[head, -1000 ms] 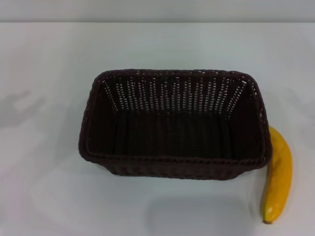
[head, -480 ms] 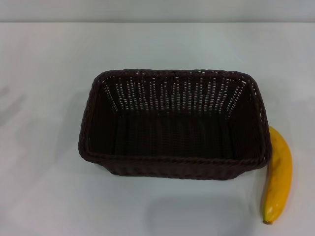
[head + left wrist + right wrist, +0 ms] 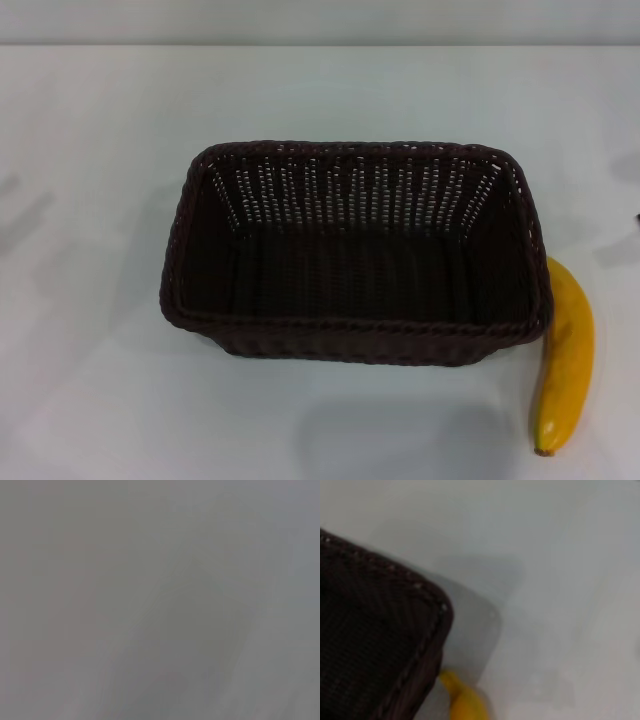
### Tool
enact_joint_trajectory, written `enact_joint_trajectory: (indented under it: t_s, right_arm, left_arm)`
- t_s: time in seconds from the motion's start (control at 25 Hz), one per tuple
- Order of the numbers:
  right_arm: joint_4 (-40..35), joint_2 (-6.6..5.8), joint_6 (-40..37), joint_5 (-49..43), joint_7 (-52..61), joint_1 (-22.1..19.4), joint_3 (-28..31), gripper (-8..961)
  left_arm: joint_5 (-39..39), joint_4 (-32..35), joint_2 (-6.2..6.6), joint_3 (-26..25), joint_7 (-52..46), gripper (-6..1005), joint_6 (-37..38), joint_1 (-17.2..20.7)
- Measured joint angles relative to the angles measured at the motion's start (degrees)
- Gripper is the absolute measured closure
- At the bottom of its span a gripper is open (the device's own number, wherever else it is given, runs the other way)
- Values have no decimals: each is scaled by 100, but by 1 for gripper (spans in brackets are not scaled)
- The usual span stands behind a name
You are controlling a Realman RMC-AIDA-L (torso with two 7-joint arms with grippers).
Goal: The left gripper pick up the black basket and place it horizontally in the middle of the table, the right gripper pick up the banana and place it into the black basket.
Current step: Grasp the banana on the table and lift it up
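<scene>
The black basket (image 3: 350, 326) stands upright and empty on the white table (image 3: 90, 400), its long side running left to right near the middle. The yellow banana (image 3: 566, 360) lies on the table against the basket's right end, dark stem tip toward the front edge. The right wrist view looks down on a basket corner (image 3: 375, 630) with one end of the banana (image 3: 465, 702) beside it. Only a small dark sliver of my right gripper (image 3: 637, 215) shows, at the head view's right edge. My left gripper is out of view; its wrist view holds only blank surface.
Bare white tabletop surrounds the basket on the left, front and far sides. A faint shadow lies on the table at the far left, another at the right edge above the banana.
The shadow on the table's left has shrunk toward the left edge. A dark sliver and a new shadow have come in at the right edge. Basket and banana have not moved.
</scene>
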Motion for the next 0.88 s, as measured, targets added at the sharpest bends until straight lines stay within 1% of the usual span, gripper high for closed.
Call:
enact_joint_trajectory:
  t_s: [0.16,0.36,0.48,0.64,0.72,0.88]
  right_arm:
    - [1,225,13,-257,238,109,-411,111]
    - [-29,556,23,-876,438,334,-752,111]
    - [-77,686,28,-1092,569,415,-968,111]
    - [-92,900,28,-1367,679,469,-1241,111]
    - [-92,978,28,-1450,693,489,-1320,111]
    - [-134,1010,6,-1434,753,492,-1399,111]
  left_arm:
    - [2,-9,6,-1,46,328,1,1]
    - [0,-9,31,-1,48,328,2,16]
    - [9,-9,36,7,60,328,3,7]
    - [11,-5,40,11,71,327,3,4]
    - [13,-5,44,10,92,327,2,4]
    - [15,-6,47,8,132,327,1,16]
